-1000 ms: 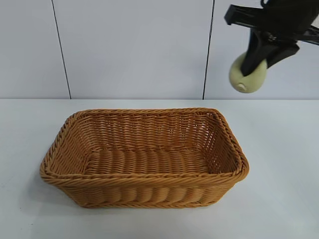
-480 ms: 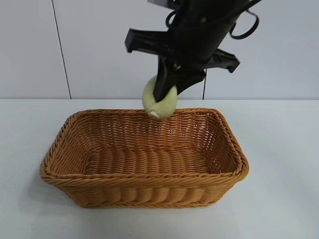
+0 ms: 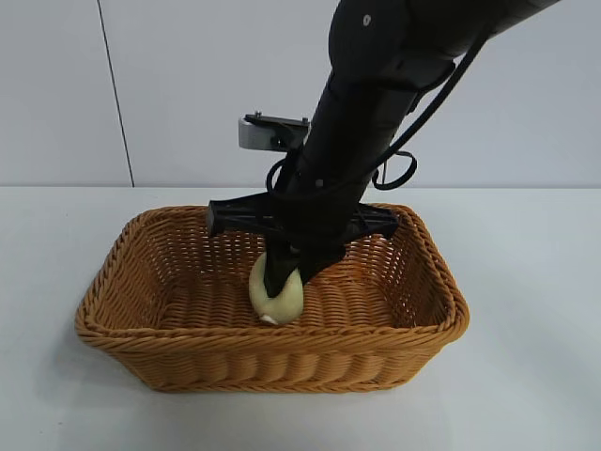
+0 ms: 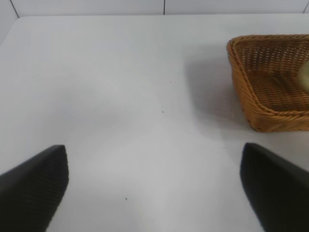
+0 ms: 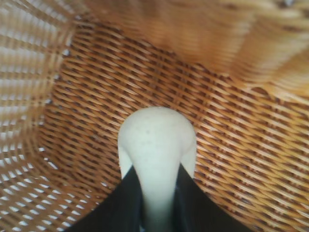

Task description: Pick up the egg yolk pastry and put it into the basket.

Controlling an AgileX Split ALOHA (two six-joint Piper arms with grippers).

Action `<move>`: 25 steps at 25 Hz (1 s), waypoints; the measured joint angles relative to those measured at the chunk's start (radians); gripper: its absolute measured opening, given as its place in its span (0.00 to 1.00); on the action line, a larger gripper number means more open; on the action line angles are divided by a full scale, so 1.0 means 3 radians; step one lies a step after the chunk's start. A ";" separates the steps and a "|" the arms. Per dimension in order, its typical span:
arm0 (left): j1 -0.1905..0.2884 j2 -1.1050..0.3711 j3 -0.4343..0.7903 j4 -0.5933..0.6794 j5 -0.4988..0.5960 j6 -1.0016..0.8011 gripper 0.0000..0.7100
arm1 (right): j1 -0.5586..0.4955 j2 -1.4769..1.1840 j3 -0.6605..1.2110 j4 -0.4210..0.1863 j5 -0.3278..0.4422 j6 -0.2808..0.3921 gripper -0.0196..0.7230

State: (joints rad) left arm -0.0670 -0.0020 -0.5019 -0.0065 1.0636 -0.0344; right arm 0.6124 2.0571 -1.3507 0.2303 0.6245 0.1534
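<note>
right pincer (image 3: 282, 282) clamps smooth rounded egg yolk pastry (image 3: 278, 293) | inside woven wicker basket (image 3: 282, 343)

One basket (image 3: 188, 282), one egg yolk pastry (image 3: 282, 303), two claws: right (image 3: 282, 282), left (image 4: 154, 188).

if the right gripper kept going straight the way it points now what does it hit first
Most likely the woven floor of the basket. The right gripper points steeply down inside it, fingers on the egg yolk pastry, which sits at or just above the floor; whether it already touches is unclear. The pastry would press into the weave first.
</note>
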 joint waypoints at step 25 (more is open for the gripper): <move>0.0000 0.0000 0.0000 0.0000 0.0000 0.0000 0.98 | -0.0349 -0.0666 -0.0659 -0.1033 0.1379 0.0390 0.91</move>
State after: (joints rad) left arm -0.0670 -0.0020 -0.5019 -0.0065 1.0636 -0.0344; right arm 0.5076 1.8573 -1.5483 -0.0796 1.0382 0.2703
